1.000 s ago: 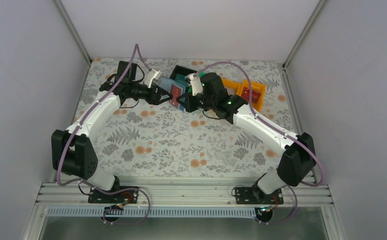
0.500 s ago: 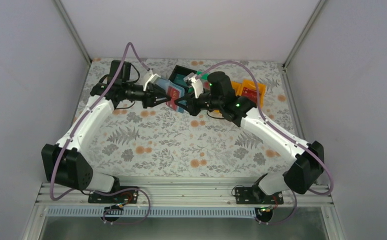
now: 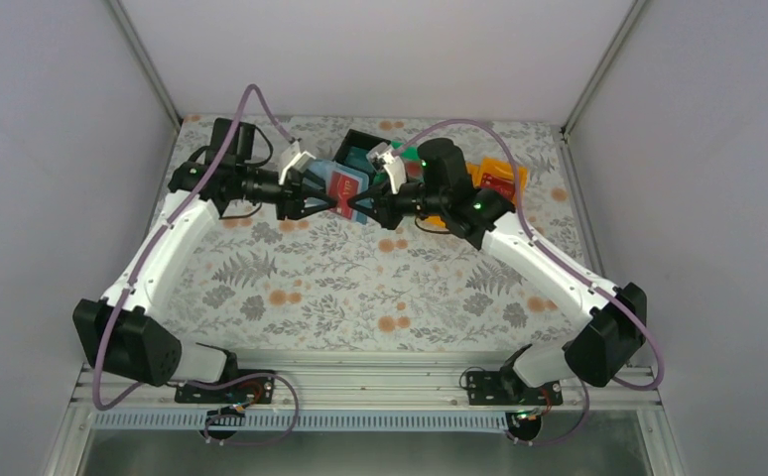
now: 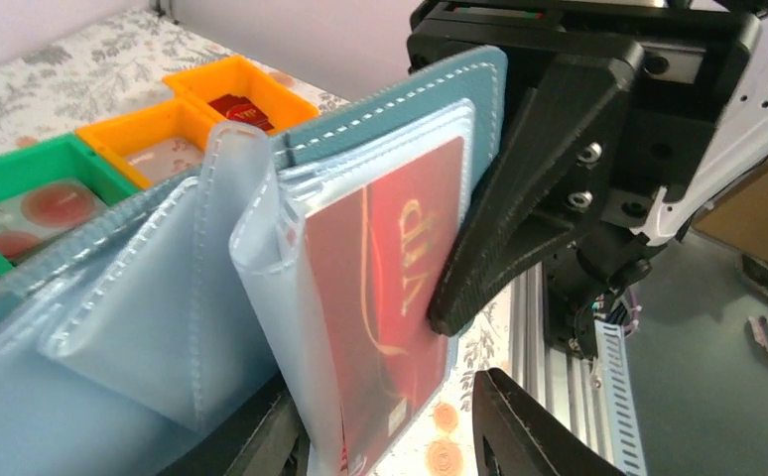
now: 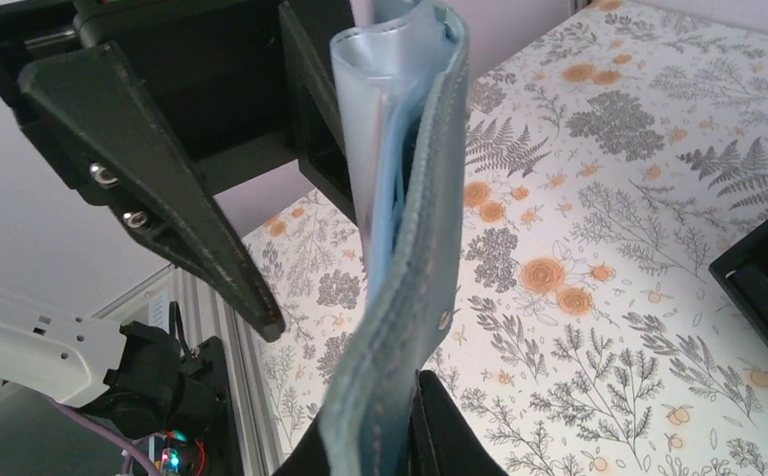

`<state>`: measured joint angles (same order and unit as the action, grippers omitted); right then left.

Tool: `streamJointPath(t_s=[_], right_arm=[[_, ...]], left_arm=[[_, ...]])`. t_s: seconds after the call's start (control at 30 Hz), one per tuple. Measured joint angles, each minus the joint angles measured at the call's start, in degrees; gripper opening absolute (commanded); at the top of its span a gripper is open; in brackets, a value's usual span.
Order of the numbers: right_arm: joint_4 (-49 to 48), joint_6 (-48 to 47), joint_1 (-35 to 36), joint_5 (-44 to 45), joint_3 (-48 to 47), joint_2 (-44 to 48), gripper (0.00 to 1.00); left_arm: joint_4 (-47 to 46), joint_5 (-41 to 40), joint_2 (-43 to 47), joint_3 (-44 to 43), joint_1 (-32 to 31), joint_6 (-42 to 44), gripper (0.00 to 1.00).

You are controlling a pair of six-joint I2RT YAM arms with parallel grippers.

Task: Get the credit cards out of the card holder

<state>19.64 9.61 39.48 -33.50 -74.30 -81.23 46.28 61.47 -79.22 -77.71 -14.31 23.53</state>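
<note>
The card holder [image 3: 345, 186] is held off the table at the upper centre of the overhead view, opened out between the two grippers. The right gripper [image 3: 364, 205] is clamped narrowly on its teal outer cover. The left gripper [image 3: 326, 201] stands part-way apart, astride the lower edge of the red card [image 4: 390, 288]. That card sits in a clear pocket [image 4: 261, 228], and a gap shows beside one finger.

Lighting: even and diffuse from overhead, moderately bright on the pale grey enclosure walls [image 3: 53, 149].
Shadows: soft and faint on the floral-print tabletop [image 3: 360, 288].
Left wrist view: glossy red plastic card [image 4: 390, 297] sharp; orange plastic bin [image 4: 221, 94] behind it slightly soft.
Right wrist view: soft blue-teal bifold card holder [image 5: 410, 258] in focus; lower-left background blurred.
</note>
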Motion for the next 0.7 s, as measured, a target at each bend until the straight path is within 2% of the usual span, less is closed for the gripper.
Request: streamJointPath(t_s=[0.13,0.47,0.7], right_arm=[[0.4,0.0,-0.3,-0.3,-1.8,0.0,0.04],[3.7,0.7,-0.5,3.5,-6.8,-3.7,0.04],[4.7,0.9,-0.5,4.3,-6.8,-3.8,0.04]], left_arm=[[1.4,-2.4,3.0,-1.4,0.4,-0.9,0.51],[6.6,-3.2,11.3,-9.2,-0.9,0.1,0.51],[3.6,-4.5,5.8,-8.7,-6.7,-3.7,0.49]])
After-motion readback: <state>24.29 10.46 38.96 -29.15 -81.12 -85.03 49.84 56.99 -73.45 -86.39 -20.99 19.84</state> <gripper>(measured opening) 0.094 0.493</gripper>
